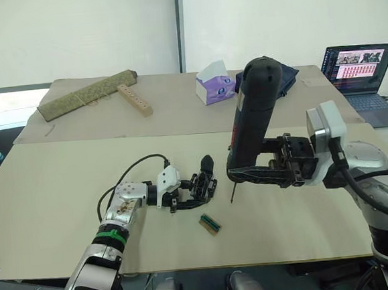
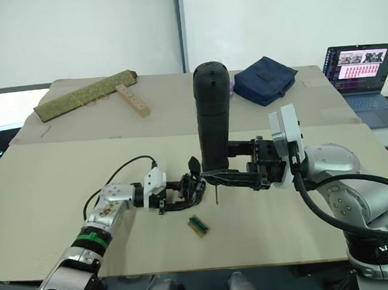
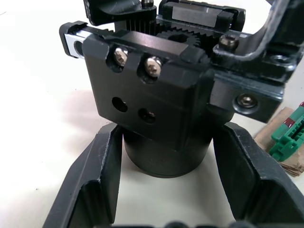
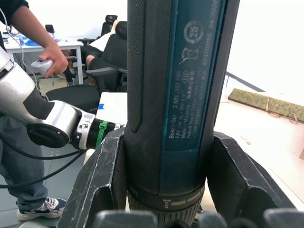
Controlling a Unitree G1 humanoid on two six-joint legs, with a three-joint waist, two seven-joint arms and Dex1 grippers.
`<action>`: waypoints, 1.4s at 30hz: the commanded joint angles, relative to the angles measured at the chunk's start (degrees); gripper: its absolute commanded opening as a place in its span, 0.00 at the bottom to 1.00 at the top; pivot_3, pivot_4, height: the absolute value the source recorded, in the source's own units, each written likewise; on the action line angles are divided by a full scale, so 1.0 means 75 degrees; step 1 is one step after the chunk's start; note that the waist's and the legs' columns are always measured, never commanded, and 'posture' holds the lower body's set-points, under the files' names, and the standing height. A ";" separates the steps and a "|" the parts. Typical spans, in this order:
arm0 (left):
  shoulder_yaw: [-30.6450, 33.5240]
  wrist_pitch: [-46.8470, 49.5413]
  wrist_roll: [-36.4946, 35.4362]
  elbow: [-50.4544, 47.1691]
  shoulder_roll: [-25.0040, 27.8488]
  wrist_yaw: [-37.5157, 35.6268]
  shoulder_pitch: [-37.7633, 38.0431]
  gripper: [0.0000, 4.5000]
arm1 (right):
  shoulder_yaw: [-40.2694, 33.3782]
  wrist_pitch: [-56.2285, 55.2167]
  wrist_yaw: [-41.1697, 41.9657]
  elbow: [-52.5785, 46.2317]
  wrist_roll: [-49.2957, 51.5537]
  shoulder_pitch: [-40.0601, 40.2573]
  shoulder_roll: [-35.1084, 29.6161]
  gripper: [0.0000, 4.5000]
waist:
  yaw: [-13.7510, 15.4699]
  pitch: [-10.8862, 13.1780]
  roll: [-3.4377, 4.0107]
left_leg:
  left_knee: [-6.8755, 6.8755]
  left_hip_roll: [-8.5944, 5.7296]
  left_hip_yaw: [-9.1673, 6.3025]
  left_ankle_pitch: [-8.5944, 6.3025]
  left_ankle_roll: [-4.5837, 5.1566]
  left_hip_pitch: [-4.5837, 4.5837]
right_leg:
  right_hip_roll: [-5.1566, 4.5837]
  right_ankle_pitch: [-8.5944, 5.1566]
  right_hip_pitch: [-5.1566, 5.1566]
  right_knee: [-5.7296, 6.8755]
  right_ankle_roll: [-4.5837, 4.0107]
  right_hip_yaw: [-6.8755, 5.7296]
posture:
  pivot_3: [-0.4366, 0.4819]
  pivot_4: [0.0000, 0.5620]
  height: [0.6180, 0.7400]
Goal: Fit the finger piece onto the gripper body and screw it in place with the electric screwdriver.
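The gripper body [image 1: 204, 183], a chunky black block with a pointed finger [image 1: 207, 163] sticking up, rests on the table. My left gripper [image 1: 191, 195] is shut on its round base [image 3: 166, 159], one finger on each side. In the left wrist view, two screws [image 3: 135, 61] sit in the block's face above two bare holes. I can pick out the finger piece from the body's black parts. My right gripper [image 1: 246, 173] is shut on the electric screwdriver [image 1: 255, 106] near its lower end, holding it nearly upright. Its bit [image 1: 233, 194] hangs just right of the body, above the table.
A small green block [image 1: 209, 224] lies in front of the body. At the back stand a tissue box [image 1: 214, 83], a blue pouch [image 2: 265, 79], a wooden strip [image 1: 134, 99] and a rolled mat [image 1: 86, 94]. A laptop [image 1: 359, 65] sits far right. A person [image 4: 28, 28] stands off to my left.
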 commanded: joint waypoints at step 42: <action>-0.0058 0.1994 0.0336 -0.3162 -0.0179 0.2778 0.2077 0.51 | -0.0411 0.0196 -0.0259 -0.0247 0.0707 -0.0658 -0.0279 0.43 | -0.0026 0.0000 0.0001 | 0.0005 0.0006 -0.0002 -0.0001 0.0001 0.0011 | 0.0001 0.0002 0.0003 0.0009 0.0002 0.0002 | 0.48 0.27 1.00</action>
